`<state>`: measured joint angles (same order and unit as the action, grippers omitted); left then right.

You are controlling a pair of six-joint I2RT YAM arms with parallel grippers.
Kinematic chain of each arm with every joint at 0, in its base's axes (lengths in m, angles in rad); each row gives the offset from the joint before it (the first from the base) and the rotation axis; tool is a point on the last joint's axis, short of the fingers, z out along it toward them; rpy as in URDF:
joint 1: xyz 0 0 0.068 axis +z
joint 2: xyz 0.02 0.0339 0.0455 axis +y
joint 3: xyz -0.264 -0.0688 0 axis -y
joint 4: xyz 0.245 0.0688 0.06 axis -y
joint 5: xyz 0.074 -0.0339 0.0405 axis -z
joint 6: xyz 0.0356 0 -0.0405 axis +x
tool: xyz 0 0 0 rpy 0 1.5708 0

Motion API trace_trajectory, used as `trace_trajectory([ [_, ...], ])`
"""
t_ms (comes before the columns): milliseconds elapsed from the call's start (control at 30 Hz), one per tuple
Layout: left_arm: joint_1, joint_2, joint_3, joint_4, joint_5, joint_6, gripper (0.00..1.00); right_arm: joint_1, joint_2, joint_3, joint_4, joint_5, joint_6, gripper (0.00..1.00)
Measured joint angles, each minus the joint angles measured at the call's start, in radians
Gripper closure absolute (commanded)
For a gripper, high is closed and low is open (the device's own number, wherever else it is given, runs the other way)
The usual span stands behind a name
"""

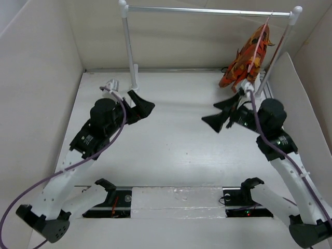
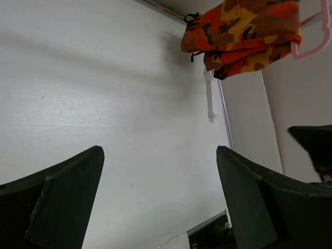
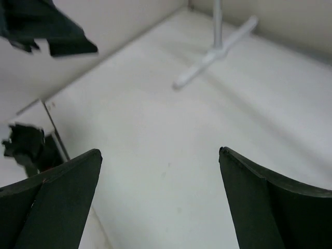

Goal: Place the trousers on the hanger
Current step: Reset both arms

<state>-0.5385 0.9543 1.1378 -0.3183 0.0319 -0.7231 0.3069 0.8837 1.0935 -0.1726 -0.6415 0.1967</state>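
Observation:
The trousers (image 1: 243, 61), in orange, red and black camouflage print, hang folded over the pink hanger (image 1: 258, 51). The hanger's hook sits on the rail at the far right. The left wrist view shows the trousers (image 2: 244, 28) at the top, with a pink hanger corner (image 2: 315, 49) beside them. My left gripper (image 1: 142, 105) is open at the middle left, far from the trousers, with nothing between its fingers (image 2: 67, 197). My right gripper (image 1: 210, 114) is open just below and left of the trousers, and it holds nothing (image 3: 158, 151).
A metal rail (image 1: 207, 10) on white posts spans the back of the table; its left post (image 1: 128, 46) stands behind my left gripper. The rail's white foot (image 3: 215, 54) lies on the tabletop. White walls (image 1: 36, 78) close in both sides and the back.

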Motion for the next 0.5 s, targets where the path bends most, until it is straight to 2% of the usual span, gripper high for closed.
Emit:
trace_trajectory([
  [100,0.002,-0.134,-0.128,-0.027,-0.041,-0.021,0.14,0.058,-0.119,-0.189,-0.117,0.072,-0.060,0.00],
  [200,0.002,-0.248,-0.247,-0.055,-0.070,-0.056,0.15,0.082,-0.236,-0.312,-0.227,0.126,-0.092,0.00],
  [333,0.002,-0.347,-0.373,-0.075,-0.078,-0.101,0.17,0.086,-0.322,-0.356,-0.307,0.191,-0.122,0.00],
  [500,0.002,-0.368,-0.423,-0.071,-0.075,-0.132,0.17,0.080,-0.311,-0.356,-0.321,0.241,-0.148,0.00],
])
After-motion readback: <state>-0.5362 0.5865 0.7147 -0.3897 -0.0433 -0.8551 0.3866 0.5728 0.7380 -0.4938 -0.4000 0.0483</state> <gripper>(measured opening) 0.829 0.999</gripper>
